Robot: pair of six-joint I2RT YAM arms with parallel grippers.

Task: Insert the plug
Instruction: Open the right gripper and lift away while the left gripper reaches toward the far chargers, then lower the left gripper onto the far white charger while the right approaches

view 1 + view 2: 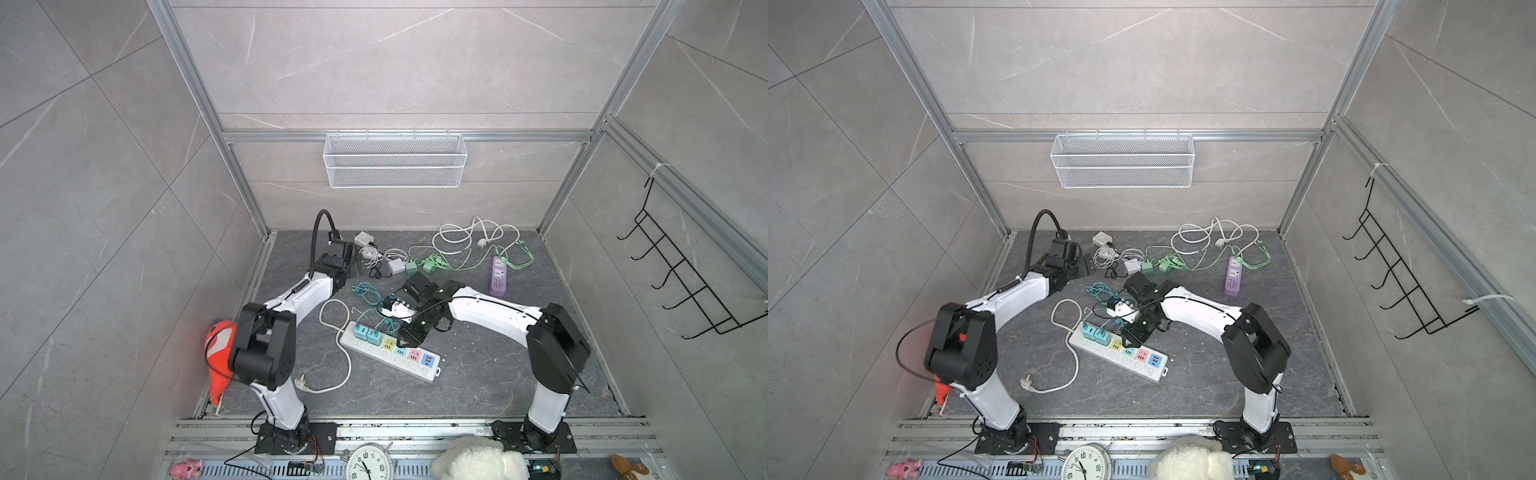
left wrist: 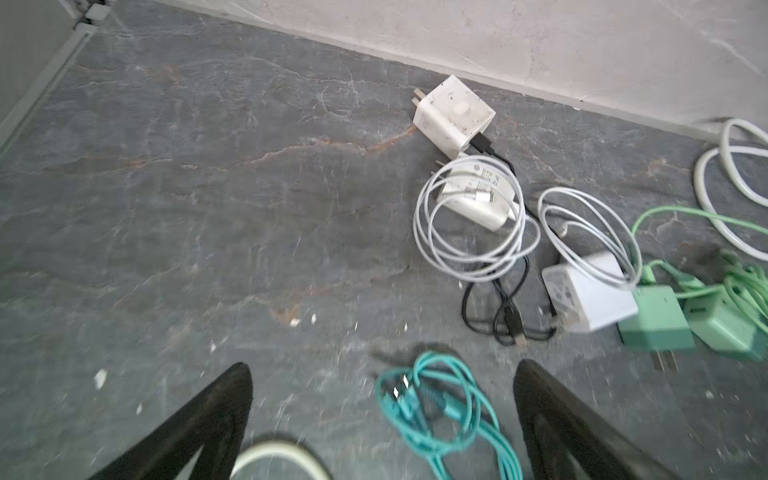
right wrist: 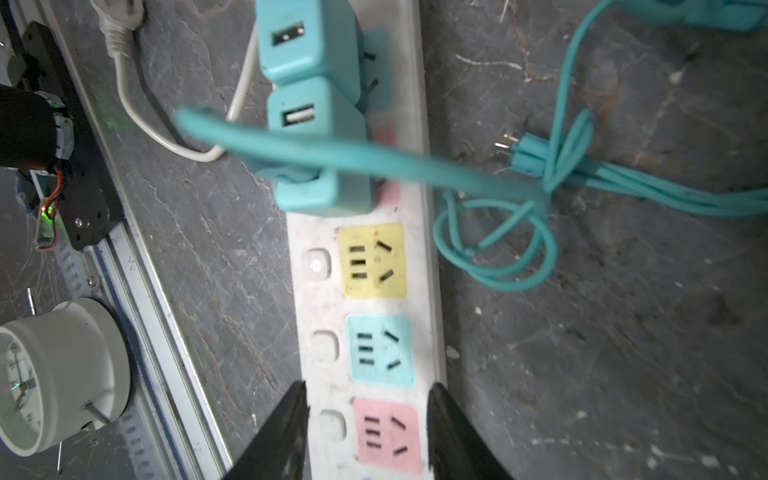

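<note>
A white power strip (image 1: 415, 365) (image 1: 1142, 370) (image 3: 419, 299) with coloured sockets lies mid-floor. Teal plug adapters (image 3: 316, 116) (image 1: 365, 333) sit in its end sockets, and a teal cable (image 3: 374, 162) runs from the nearest adapter. The yellow socket (image 3: 374, 261), blue socket (image 3: 380, 349) and pink socket (image 3: 388, 432) are bare. My right gripper (image 3: 368, 385) (image 1: 405, 343) (image 1: 1127, 343) hovers over the pink socket, jaws partly open with nothing in them. My left gripper (image 2: 384, 365) (image 1: 353, 262) (image 1: 1084, 264) stands wide open above the floor beside a teal cable coil (image 2: 436, 399).
Loose white chargers (image 2: 453, 112) (image 2: 590, 297) and green chargers (image 2: 656, 318) with tangled cables lie near the back wall. A purple power strip (image 1: 498, 278) lies back right. The strip's white cord (image 1: 345, 353) loops to the left. A clock (image 3: 50, 374) sits at the front rail.
</note>
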